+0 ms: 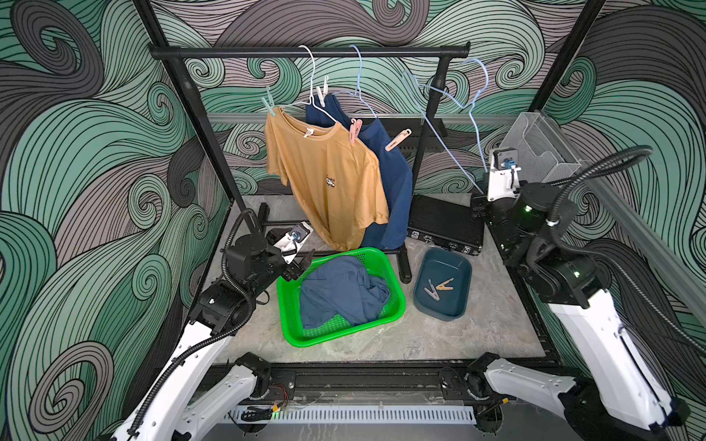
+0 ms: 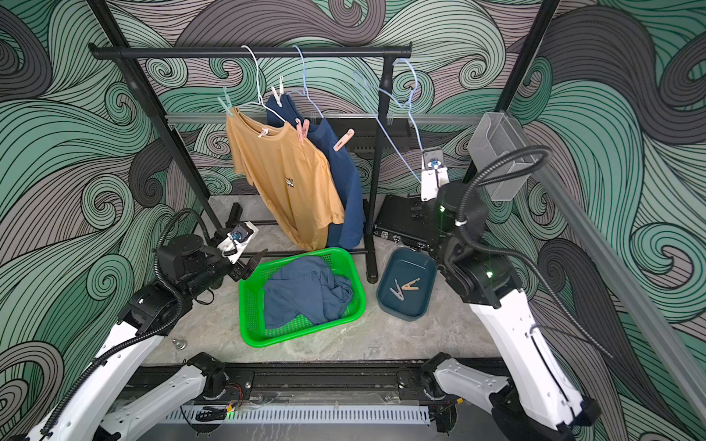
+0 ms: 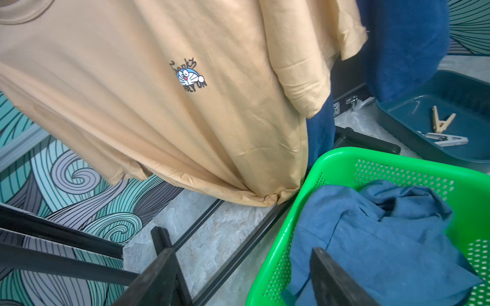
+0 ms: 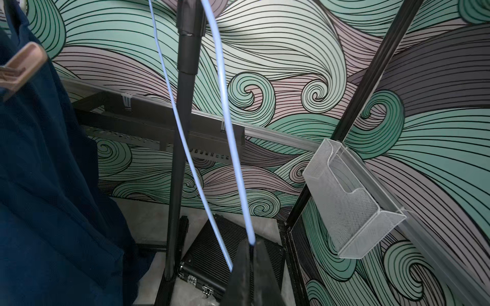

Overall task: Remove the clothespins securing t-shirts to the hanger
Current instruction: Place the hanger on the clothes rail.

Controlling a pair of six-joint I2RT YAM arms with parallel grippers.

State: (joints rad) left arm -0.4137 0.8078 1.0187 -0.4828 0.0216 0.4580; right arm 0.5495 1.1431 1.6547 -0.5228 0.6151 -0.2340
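Left pincer [image 1: 300, 264] is hovering spread and empty, high over the worktop [image 1: 458, 336], just beside the far corner of the green basket [image 1: 287, 305]. Right pincer [image 4: 250, 247] is pressing together on one end of a bare light-blue hanger [image 4: 222, 79], holding it up near the end of the rail [image 1: 305, 51]. It cannot be told whether the hook is touching the rail.

4 pegs are gripping hung garments. The mint clothespin [image 1: 269, 104] and pink clothespin [image 1: 355, 130] are sitting at either shoulder of the tan shirt [image 1: 328, 164]. The white clothespin [image 1: 323, 91] and peach clothespin [image 1: 398, 139] are sitting on the navy shirt [image 1: 393, 179] behind it.

2 more, a pale clothespin [image 1: 431, 293] and a tan clothespin [image 1: 445, 284], are lying side by side in the teal tray [image 1: 458, 267]. The blue shirt [image 1: 340, 290] is lying crumpled in the basket.
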